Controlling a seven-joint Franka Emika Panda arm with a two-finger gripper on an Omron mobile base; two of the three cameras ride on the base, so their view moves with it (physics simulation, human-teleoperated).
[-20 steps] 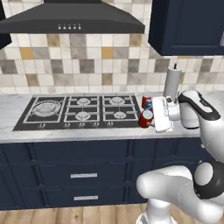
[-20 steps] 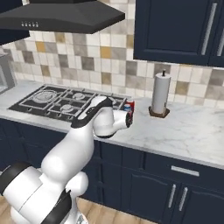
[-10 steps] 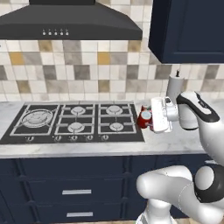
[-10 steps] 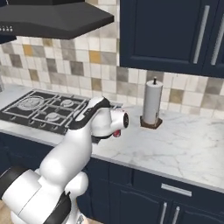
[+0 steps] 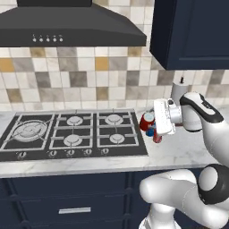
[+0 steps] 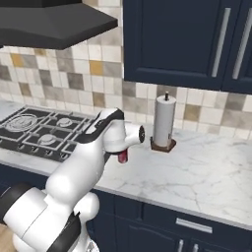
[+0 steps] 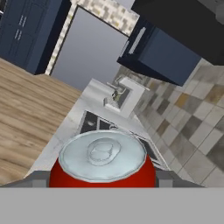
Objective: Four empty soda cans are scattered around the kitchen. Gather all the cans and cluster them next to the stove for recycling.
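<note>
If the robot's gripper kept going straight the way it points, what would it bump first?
The gripper already holds a red can. Straight ahead looks free over the stove, though depth there is hard to judge.

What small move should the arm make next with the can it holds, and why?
Probably lower the red can onto the marble counter and release. The gripper holds it beside the stove, with other cans already standing there.

A red soda can (image 7: 103, 164) with a silver top sits at the bottom centre of the hand view, its lid facing the camera. In the left base view, right of centre, red cans (image 5: 146, 120) and a blue can (image 5: 150, 132) cluster just beside the black five-burner stove (image 5: 74, 135) on the tabletop.
</note>
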